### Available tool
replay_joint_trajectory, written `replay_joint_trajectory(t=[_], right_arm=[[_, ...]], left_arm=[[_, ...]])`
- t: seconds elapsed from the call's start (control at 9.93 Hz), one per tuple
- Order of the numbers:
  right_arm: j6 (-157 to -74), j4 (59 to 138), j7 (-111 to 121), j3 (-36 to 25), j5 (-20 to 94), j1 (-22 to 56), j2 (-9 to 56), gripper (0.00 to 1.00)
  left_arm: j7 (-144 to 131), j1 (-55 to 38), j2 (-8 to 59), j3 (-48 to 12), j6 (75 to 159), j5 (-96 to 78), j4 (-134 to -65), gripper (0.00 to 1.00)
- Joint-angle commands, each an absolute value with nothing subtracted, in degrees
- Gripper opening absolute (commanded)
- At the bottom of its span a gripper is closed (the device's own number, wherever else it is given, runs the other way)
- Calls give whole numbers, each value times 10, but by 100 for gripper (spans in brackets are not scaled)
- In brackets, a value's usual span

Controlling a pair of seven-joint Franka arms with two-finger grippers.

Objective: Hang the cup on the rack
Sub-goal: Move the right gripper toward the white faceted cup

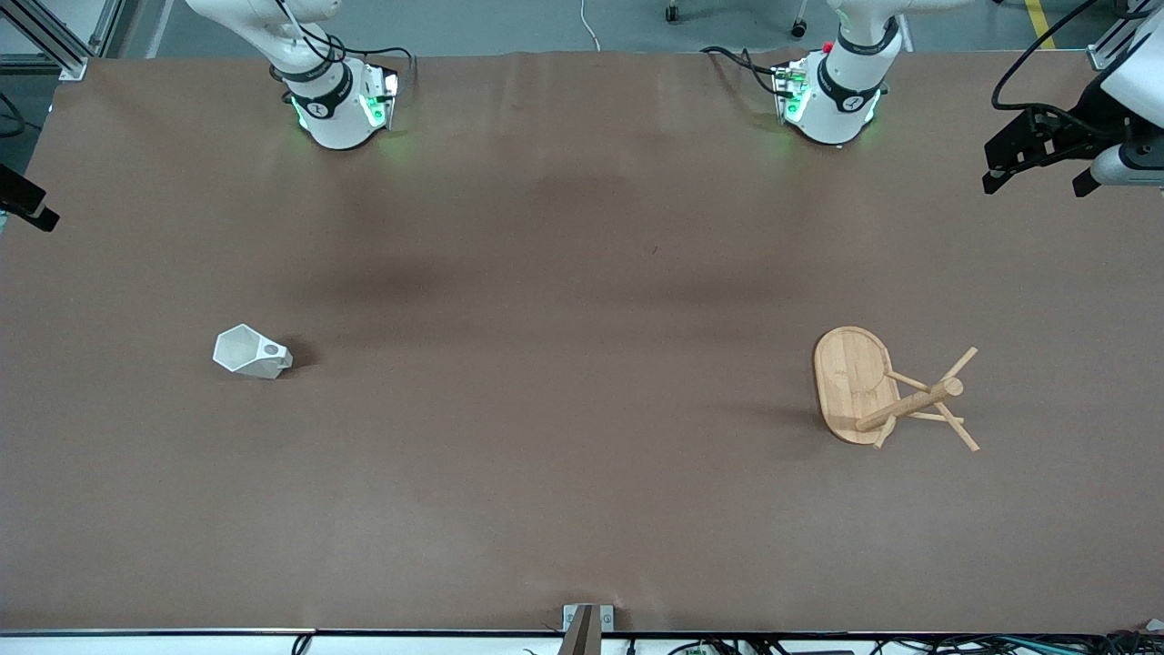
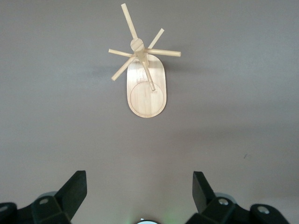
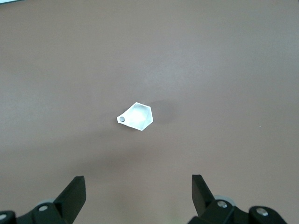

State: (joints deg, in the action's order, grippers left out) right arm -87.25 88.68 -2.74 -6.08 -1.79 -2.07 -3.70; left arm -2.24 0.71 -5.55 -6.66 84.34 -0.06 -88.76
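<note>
While both spread grippers, left (image 2: pixel 139 189) and right (image 3: pixel 138 189), wait high, cup (image 1: pixel 252 352) seemingly stands well apart from rack (image 1: pixel 859 382).

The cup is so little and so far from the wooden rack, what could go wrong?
Maybe three things. The cup is small with slanted sides, so the right claw might let it slip. The rack stands at the left arm's end of the table, so the cup has a long way to travel and could drop. The pegs are thin, and the handle hole is tiny, so it could miss. The left claw hangs open high over the table.
</note>
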Motion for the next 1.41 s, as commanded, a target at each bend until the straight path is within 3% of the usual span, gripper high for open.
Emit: replay_joint_trajectory(t=[0.0,0.5,0.7,1.11,1.31], right_arm=[[-871,880,-33,-62,-25,-19,-36,100],[-873,883,-29,-62,-26,-17,-27,100],[-892,903,-16,-62,-25,-24,10,100],[-1095,1060,91,-62,3,-61,75,100],[-1257,1161,91,-62,4,-58,105,100]], left_arm=[[-27,5,-42,-66,831,5,-886,100],[-19,6,-39,-67,822,5,-871,100],[-18,5,-28,-66,816,5,-867,100],[-20,6,-25,-67,816,4,-867,100],[-18,5,-14,-67,817,2,-866,100]])
